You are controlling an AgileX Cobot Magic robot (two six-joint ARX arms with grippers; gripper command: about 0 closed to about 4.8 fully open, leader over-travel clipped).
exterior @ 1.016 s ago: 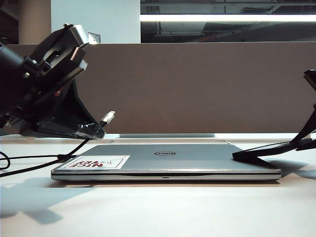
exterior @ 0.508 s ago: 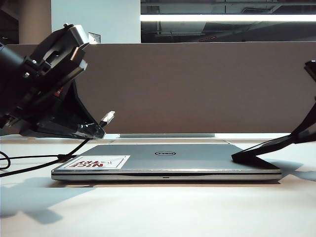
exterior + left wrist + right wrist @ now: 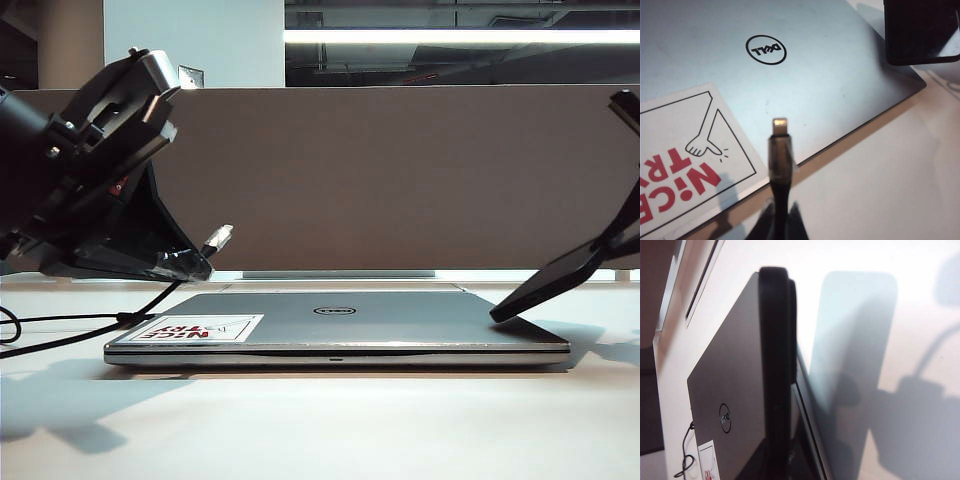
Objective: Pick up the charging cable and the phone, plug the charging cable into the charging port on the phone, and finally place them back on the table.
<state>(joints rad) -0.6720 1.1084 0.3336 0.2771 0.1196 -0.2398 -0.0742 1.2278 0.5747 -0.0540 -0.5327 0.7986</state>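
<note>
We see a white counter (image 3: 320, 430) backed by a grey-brown divider (image 3: 400, 170); behind it stand a pale wall and a dark ceiling with one light strip (image 3: 460, 36). A closed silver laptop (image 3: 340, 325) lies flat on the counter, with a red-lettered sticker (image 3: 195, 328) at one corner.

The left claw (image 3: 195, 262) hangs above the laptop's left end, pressed together on the cable (image 3: 779, 165). The silvery plug (image 3: 779, 125) sticks out past the fingertips, clear of the lid. The cord (image 3: 60, 335) trails over the counter to the left and runs out of frame.

The right claw (image 3: 622, 245) is cut off by the right frame edge in the exterior view, and in its wrist view the fingertips show dark and blurred at the bottom edge. We read it as pinching the phone (image 3: 545, 285), which tilts with its lower end just above the laptop's right front corner; we cannot tell whether that end touches the lid. The wrist view shows the phone (image 3: 775, 365) edge-on. The charging port cannot be made out.
</note>
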